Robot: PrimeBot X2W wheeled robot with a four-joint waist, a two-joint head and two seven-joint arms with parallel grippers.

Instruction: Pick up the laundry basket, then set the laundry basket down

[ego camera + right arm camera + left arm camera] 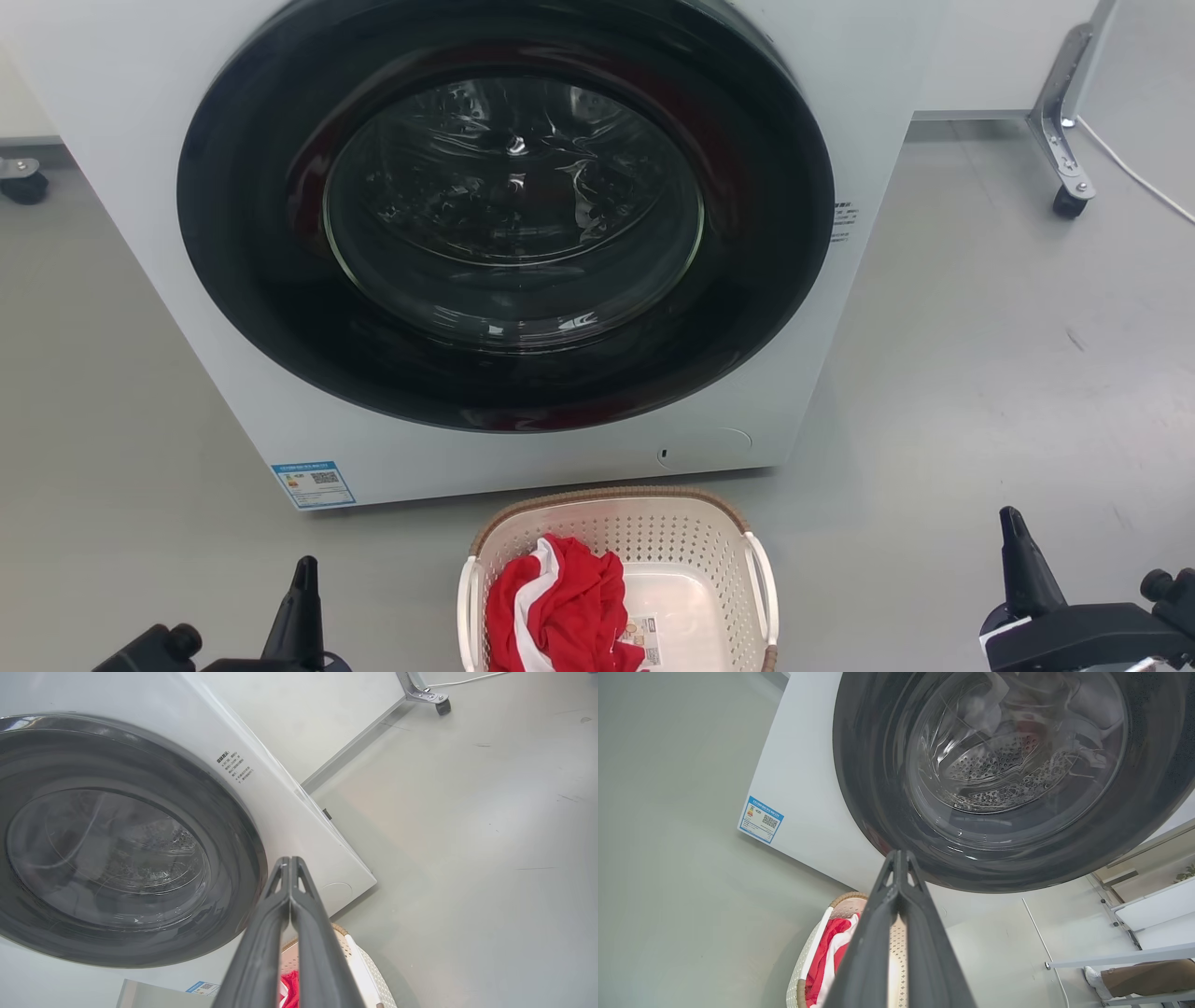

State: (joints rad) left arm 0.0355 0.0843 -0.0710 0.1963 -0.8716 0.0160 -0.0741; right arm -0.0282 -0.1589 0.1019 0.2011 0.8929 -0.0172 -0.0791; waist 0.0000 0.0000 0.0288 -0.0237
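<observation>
**STATUS: BASKET ON FLOOR, LIFT NOT STARTED**

**Jaws.** In the left wrist view, the two fingers of the left gripper (900, 856) are seen pressed together at the tips, with nothing held between them. In the right wrist view, the right gripper (290, 861) is seen in the same condition: closed and empty. Both grippers are held off the laundry basket (653, 537), one to each side of it and apart from it.

**Task item.** The laundry basket is stood upright on the grey floor (980, 373), just in front of the front-loading washing machine (140, 233) and between the two grippers. A red and white garment (560, 611) is lain in its left half. The white side handles (764, 583) are not touched by either gripper.

**Progress.** No step is judged complete. The jaws are to be opened, the handles gripped, the basket raised, and the basket then set down.

**Markings.**
- Basket bottom: a small printed label (644, 639), partly covered by the garment; its text cannot be read.
- Machine front, lower left: a blue-bordered sticker (315, 483) with a QR code; its text is too small to read.
- Machine front, right of the door: a block of small dark print (235, 766); it is not legible.
- No brand name can be made out.
</observation>
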